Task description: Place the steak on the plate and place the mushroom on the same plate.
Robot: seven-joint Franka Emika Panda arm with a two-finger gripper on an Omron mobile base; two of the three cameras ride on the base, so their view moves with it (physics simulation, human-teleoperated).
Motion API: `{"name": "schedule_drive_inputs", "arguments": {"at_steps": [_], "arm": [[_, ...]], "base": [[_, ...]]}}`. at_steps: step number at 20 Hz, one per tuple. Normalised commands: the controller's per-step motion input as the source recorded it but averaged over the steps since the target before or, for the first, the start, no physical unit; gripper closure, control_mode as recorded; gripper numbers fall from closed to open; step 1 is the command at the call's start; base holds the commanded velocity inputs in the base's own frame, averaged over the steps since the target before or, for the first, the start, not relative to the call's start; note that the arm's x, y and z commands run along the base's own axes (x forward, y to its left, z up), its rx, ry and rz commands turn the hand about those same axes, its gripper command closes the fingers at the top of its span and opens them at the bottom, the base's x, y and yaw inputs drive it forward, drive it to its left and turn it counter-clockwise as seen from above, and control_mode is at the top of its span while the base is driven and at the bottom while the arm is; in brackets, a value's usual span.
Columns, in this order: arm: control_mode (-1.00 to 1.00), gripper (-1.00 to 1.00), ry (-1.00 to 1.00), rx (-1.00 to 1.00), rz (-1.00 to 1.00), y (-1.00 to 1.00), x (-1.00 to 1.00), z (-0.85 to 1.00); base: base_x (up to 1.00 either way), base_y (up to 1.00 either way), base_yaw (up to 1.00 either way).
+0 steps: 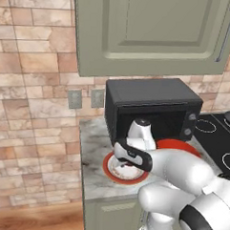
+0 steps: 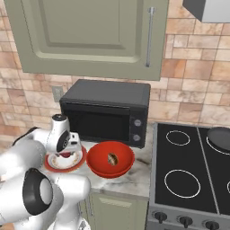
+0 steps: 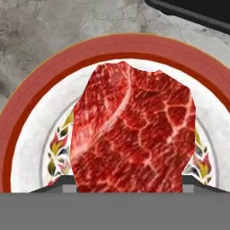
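Steak (image 3: 132,134) takes up most of the hand view, a red slab streaked with paler lines, hanging right in front of the camera with the plate (image 3: 27,112) spread out beneath it. The finger tips barely peek out at either lower corner of the meat, so the claw (image 3: 130,186) looks to be closed on the steak, jaws standing only as far apart as the slab is wide. Whether the meat already touches the plate or hangs just above it, I cannot tell.

From the right base view, the gripper (image 2: 67,152) is low over the plate (image 2: 78,164), and a bit of red shows under the hand. That plate, white with a red-orange rim and a patterned ring, sits on the marbled counter (image 2: 137,173) in front of the black microwave (image 2: 105,110). Just to its right, touching or nearly so, stands a deeper red bowl (image 2: 96,164), and the mushroom (image 2: 112,158) lies inside it, a small tan-brown lump near the middle.

From the left base view, the arm's wrist bends down over the plate (image 1: 107,166), hiding much of it; the bowl's (image 1: 182,145) red rim shows behind the arm. A stove (image 2: 188,170) with ringed burners lies to the right, and a green-grey cabinet (image 2: 90,36) hangs above.
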Motion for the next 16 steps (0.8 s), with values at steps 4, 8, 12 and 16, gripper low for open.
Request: {"name": "schedule_drive_inputs", "arguments": {"at_steps": [4,8,12,16], "arm": [[-1.0,1.0,0.0,0.0,0.0,0.0,0.0,-0.64],[-1.0,1.0,0.0,0.0,0.0,-0.01,0.0,-0.56],[-1.0,-1.0,0.0,0.0,0.0,-0.07,-0.03,-0.38],[-1.0,-1.0,-0.03,0.0,0.0,-0.35,-0.53,-0.03]], "base": [[0.0,0.0,0.0],[0.0,0.0,0.0],[0.0,0.0,0.0],[0.0,0.0,0.0]]}}
